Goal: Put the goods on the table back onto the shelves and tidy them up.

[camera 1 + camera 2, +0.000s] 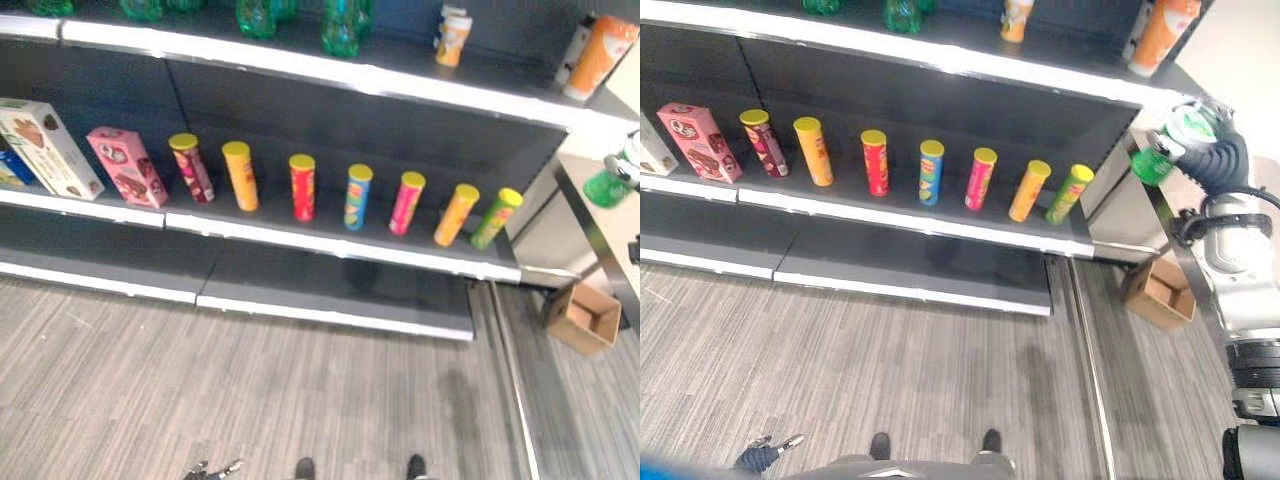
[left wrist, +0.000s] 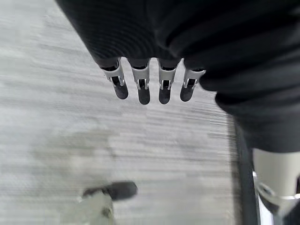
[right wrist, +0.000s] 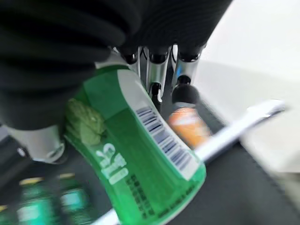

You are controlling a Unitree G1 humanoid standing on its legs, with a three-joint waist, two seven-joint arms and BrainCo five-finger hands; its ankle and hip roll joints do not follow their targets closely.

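Right hand (image 1: 1210, 150) grips a green bottle (image 3: 136, 164), not yet shelved; tubes (image 1: 302, 187) already line the shelf (image 1: 330, 243); left hand (image 2: 150, 84) hangs open.

Shop aisle, stocked shelves (image 1: 330, 245), row of snack tubes (image 1: 302, 187), bottles (image 1: 345, 27)

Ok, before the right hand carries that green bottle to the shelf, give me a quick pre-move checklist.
1. Grasp: right hand fingers curled round the green bottle - ok.
2. Bottle upright: tilted in the right wrist view - not ok.
3. Cap on: cannot tell.
4. Free spot on the top shelf between the green bottles and the orange bottle - ok.
5. Left hand out of the way, hanging over the floor, fingers straight - ok.
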